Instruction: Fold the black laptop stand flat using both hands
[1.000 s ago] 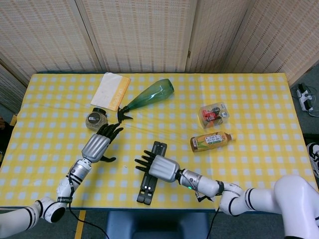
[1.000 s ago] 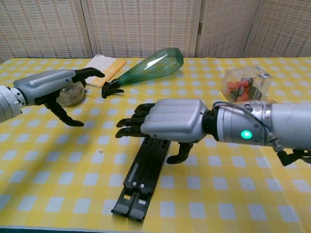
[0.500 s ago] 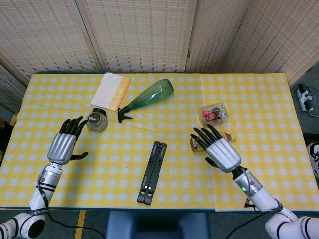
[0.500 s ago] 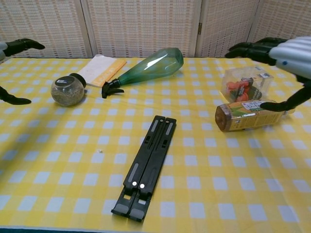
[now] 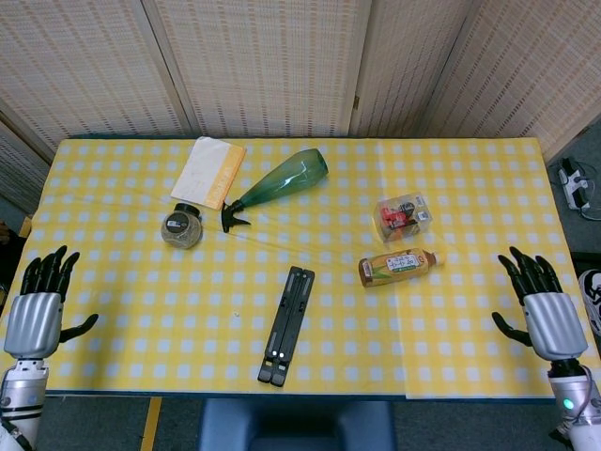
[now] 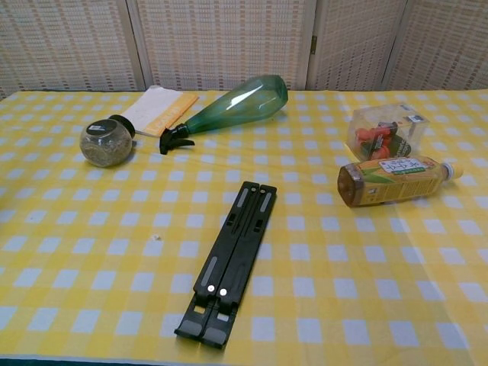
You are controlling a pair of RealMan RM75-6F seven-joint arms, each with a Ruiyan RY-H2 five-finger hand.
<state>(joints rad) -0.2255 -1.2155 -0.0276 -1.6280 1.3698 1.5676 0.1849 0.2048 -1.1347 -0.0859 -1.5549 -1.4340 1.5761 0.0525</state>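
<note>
The black laptop stand [image 5: 286,325] lies folded flat as a narrow bar on the yellow checked table, near the front middle; it shows in the chest view as well, black laptop stand [image 6: 230,259]. My left hand [image 5: 36,308] hovers over the table near its left edge, fingers spread, holding nothing. Inside the right edge my right hand [image 5: 545,307] is likewise spread and empty. Both hands are far from the stand and out of the chest view.
A green spray bottle [image 5: 281,184] lies on its side behind the stand. A small jar [image 5: 180,226] and a notepad [image 5: 208,171] are back left. A tea bottle [image 5: 398,266] and a clear box [image 5: 403,214] lie right.
Both hands have drawn away from the stand, outward and back to the table's left and right edges. They left the chest view. The stand has not moved.
</note>
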